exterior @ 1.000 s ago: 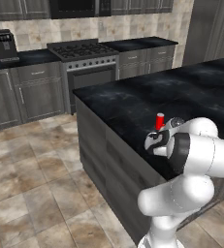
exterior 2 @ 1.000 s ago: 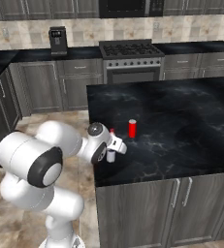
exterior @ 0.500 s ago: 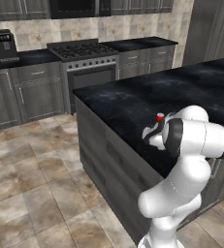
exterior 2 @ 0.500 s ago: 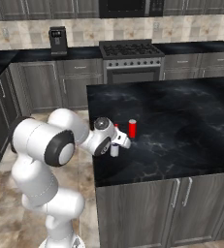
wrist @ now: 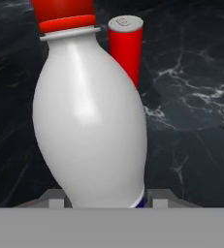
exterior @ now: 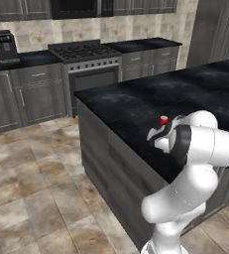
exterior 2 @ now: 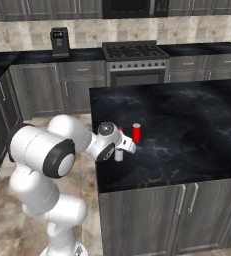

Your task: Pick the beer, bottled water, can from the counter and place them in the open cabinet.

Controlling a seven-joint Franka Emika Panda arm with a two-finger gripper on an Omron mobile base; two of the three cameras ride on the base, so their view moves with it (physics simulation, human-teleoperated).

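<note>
Gripper (exterior 2: pixel 121 149) sat low over the counter (exterior 2: pixel 187 130) near its front-left corner, jaws partly closed and pinching the bottled water (wrist: pixel 91 121) around its lower body. In the hand view the bottle leaned a bit to the left, red cap at top, base down between the fingertips. Could not tell whether it was touching the counter or lifted. The can (exterior 2: pixel 136 132) stood upright on the counter just beyond the bottle, apart from it and from the gripper.
</note>
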